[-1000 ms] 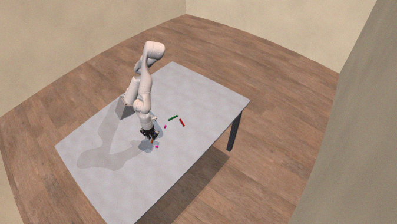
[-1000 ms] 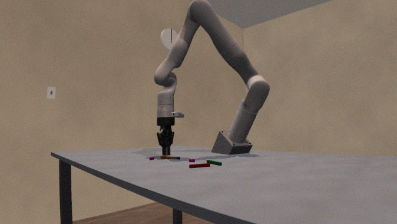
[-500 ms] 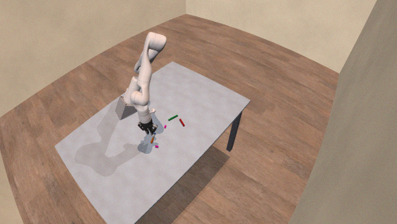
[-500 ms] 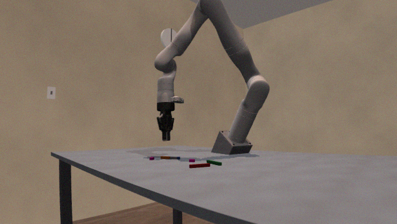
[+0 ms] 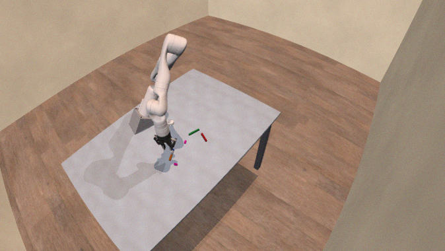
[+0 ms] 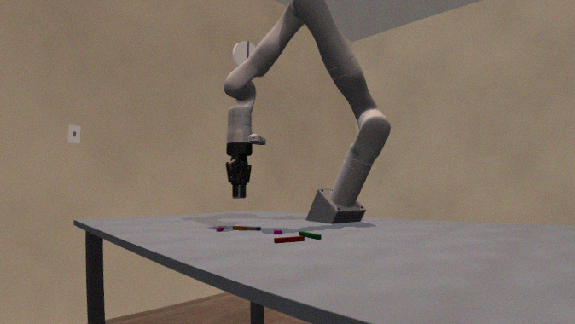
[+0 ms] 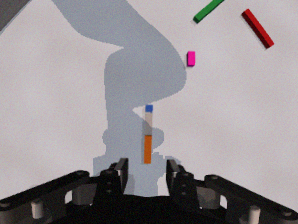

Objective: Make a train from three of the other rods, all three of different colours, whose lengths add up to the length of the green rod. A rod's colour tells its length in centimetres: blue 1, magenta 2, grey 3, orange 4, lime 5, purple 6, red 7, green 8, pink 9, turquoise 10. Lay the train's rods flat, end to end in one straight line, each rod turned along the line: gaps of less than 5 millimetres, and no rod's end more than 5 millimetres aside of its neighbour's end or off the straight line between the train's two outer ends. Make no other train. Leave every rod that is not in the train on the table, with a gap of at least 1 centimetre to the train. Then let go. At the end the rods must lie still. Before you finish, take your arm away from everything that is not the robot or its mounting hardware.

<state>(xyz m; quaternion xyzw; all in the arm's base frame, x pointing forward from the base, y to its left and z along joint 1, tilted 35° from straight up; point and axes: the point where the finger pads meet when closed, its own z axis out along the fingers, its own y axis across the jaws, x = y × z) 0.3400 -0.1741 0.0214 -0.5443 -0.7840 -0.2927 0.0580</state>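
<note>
Black gripper (image 6: 239, 193) hangs above the grey desk (image 6: 384, 264), fingers parted, holding nothing. Under it the orange rod (image 7: 148, 148), grey rod (image 7: 148, 123) and blue rod (image 7: 149, 108) lie in 1 line; the long green rod (image 7: 213, 4) sits apart.

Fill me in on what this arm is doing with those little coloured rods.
The gripper hangs open above the table, holding nothing. Directly beneath it, three rods lie end to end in one line: orange, grey and blue. That looks like the train meant to match the green rod, which lies off to the side near the red rod. Two magenta rods sit apart from the line.
</note>
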